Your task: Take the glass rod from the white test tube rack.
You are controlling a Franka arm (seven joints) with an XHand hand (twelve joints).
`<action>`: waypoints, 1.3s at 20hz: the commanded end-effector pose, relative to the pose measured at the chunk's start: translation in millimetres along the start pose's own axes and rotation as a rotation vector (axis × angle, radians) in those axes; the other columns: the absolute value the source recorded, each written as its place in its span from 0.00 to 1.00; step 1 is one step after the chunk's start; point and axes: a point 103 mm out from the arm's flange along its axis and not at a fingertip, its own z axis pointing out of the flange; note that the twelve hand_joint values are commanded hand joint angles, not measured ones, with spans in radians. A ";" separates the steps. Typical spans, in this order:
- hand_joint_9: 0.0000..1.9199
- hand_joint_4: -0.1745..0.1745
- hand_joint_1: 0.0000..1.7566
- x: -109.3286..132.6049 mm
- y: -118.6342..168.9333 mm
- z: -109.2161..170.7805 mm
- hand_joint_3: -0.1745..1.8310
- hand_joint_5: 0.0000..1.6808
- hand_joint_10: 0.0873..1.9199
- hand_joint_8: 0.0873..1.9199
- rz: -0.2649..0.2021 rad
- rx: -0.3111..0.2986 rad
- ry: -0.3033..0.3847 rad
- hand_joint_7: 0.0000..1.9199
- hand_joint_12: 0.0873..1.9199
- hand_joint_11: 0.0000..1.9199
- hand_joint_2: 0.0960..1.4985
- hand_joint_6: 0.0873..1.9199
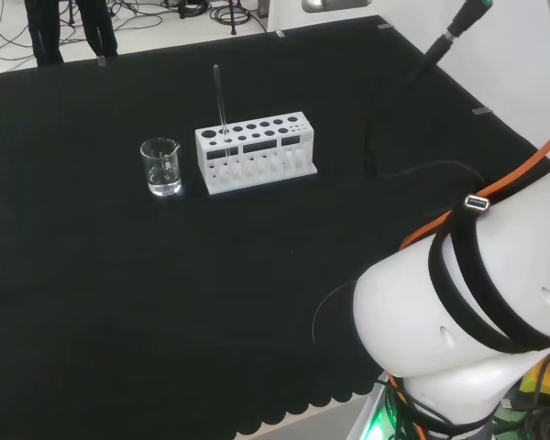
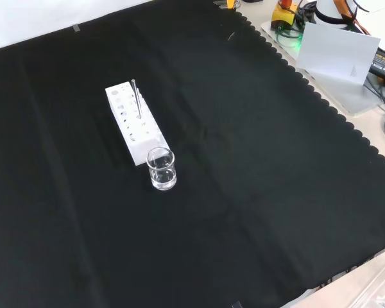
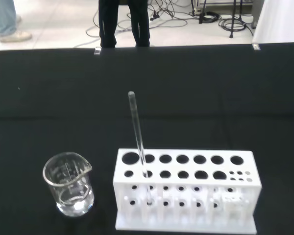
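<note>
A white test tube rack (image 1: pixel 256 152) with rows of round holes stands on the black cloth in the head view. A clear glass rod (image 1: pixel 219 98) stands nearly upright in a hole near the rack's left end there. The front view shows the rack (image 2: pixel 134 130) lying lengthwise with the rod (image 2: pixel 136 99) rising from its middle part. In the wrist view the rod (image 3: pixel 137 134) leans slightly and sits in a front-row hole of the rack (image 3: pixel 186 191).
A small clear glass beaker (image 1: pixel 161 167) stands just left of the rack in the head view, nearer the camera than the rack in the front view (image 2: pixel 161 169). The arm's white links (image 1: pixel 477 312) fill the head view's lower right. A black cable (image 1: pixel 412 170) hangs from the arm.
</note>
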 end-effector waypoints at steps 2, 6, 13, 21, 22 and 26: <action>0.07 0.03 0.35 -0.6 34.5 25.6 0.22 0.11 0.43 0.38 -0.021 -0.033 0.028 0.00 0.74 0.01 0.59 0.00; 0.10 0.02 0.36 -10.3 44.0 37.2 0.23 0.12 0.43 0.40 -0.035 -0.015 0.011 0.01 0.74 0.02 0.58 0.00; 0.11 0.01 0.36 3.1 66.7 53.6 0.24 0.13 0.43 0.41 -0.110 0.003 -0.031 0.02 0.74 0.03 0.58 0.00; 0.13 0.01 0.36 14.2 101.9 77.3 0.25 0.14 0.43 0.42 -0.132 0.033 -0.047 0.04 0.74 0.05 0.57 0.00; 0.14 0.00 0.36 16.0 104.2 80.4 0.26 0.14 0.44 0.42 -0.134 0.036 -0.049 0.04 0.73 0.05 0.57 0.00; 0.16 0.00 0.36 27.0 115.8 97.1 0.27 0.15 0.44 0.42 -0.137 0.038 -0.056 0.05 0.73 0.07 0.57 0.00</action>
